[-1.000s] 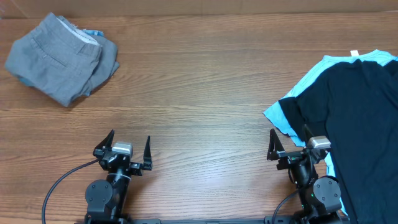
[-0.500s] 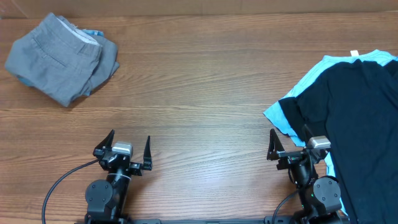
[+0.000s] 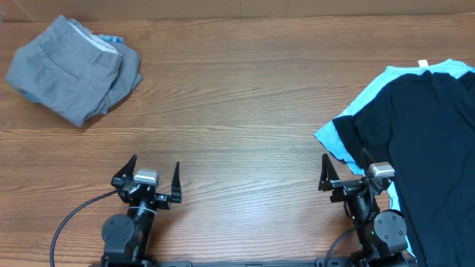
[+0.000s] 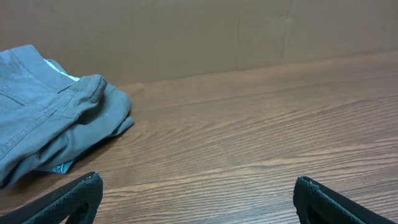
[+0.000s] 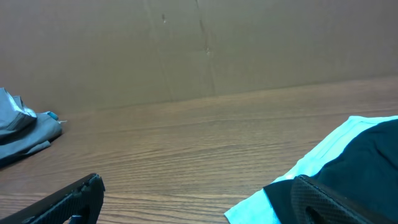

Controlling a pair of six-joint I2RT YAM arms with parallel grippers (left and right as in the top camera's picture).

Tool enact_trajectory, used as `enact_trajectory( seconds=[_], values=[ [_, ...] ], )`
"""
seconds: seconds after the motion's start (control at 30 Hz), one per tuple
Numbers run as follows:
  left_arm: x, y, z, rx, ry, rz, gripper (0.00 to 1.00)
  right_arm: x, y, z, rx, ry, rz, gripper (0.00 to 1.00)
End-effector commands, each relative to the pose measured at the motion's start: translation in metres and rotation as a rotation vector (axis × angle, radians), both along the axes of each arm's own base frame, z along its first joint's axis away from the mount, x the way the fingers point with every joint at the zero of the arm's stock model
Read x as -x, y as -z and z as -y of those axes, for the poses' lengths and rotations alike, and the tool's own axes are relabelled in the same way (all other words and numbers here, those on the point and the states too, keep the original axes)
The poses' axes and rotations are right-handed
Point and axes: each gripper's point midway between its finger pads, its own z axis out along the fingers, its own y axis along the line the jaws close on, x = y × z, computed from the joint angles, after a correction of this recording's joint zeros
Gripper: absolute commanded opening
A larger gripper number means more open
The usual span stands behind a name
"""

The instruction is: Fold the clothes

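The grey shorts lie folded in a bundle at the table's far left corner, with a bit of light-blue cloth peeking from beneath. They also show in the left wrist view and at the left edge of the right wrist view. My left gripper is open and empty near the front edge, well away from the shorts. My right gripper is open and empty at the front right, its right finger over the edge of the shirts.
A black shirt lies spread over a light-blue shirt at the right side of the wooden table. A brown cardboard wall stands behind the table's far edge.
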Motion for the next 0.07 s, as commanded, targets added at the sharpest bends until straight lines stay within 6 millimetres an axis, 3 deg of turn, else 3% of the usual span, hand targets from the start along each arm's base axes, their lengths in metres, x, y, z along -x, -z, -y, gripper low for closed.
enact_trajectory(
  seconds=[0.0,0.03],
  values=[
    [-0.0001,0.0008,-0.0008,-0.005,-0.002,0.004,1.00,0.0000,-0.0026,0.0023,0.000,0.011,0.015,1.00],
    [-0.0001,0.0008,-0.0008,-0.005,-0.002,0.004,1.00,0.0000,-0.0025,0.0024,0.000,0.011,0.015,1.00]
  ],
)
